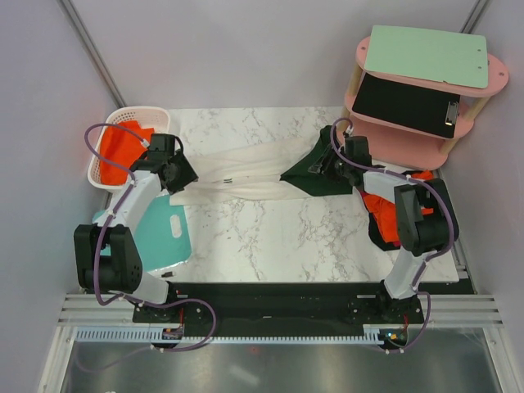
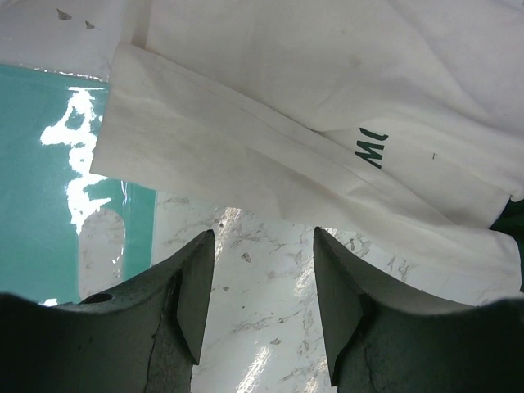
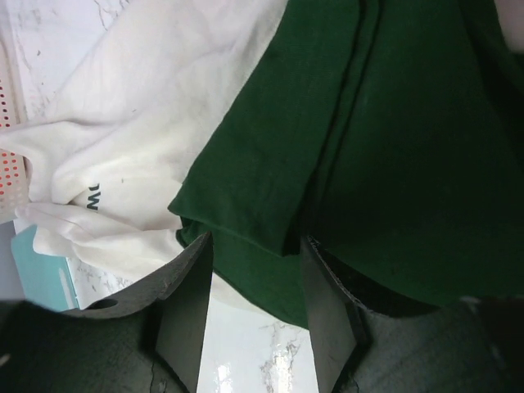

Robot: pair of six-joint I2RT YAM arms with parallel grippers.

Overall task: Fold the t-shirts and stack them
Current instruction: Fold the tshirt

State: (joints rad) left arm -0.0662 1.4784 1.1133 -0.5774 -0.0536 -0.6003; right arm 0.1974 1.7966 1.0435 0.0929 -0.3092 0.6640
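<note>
The cream-white t-shirt (image 1: 246,176) lies stretched out across the back of the marble table, its small dark lettering (image 2: 370,150) facing up. At its right end the dark green t-shirt (image 1: 307,176) overlaps it in a loose bunch. My left gripper (image 1: 178,178) is at the white shirt's left end. It is open over bare marble, and the folded white edge (image 2: 246,164) lies just beyond the fingertips. My right gripper (image 3: 255,239) is open low at the green shirt (image 3: 368,123), whose hem reaches in between the fingertips. White cloth (image 3: 139,123) lies beyond that hem.
At the far left stands a white basket (image 1: 105,176) holding orange cloth. A teal board (image 1: 164,233) lies under my left arm. A pink two-tier shelf (image 1: 483,90) with a green and a black clipboard stands at the back right. More orange cloth (image 1: 383,205) lies beside my right arm.
</note>
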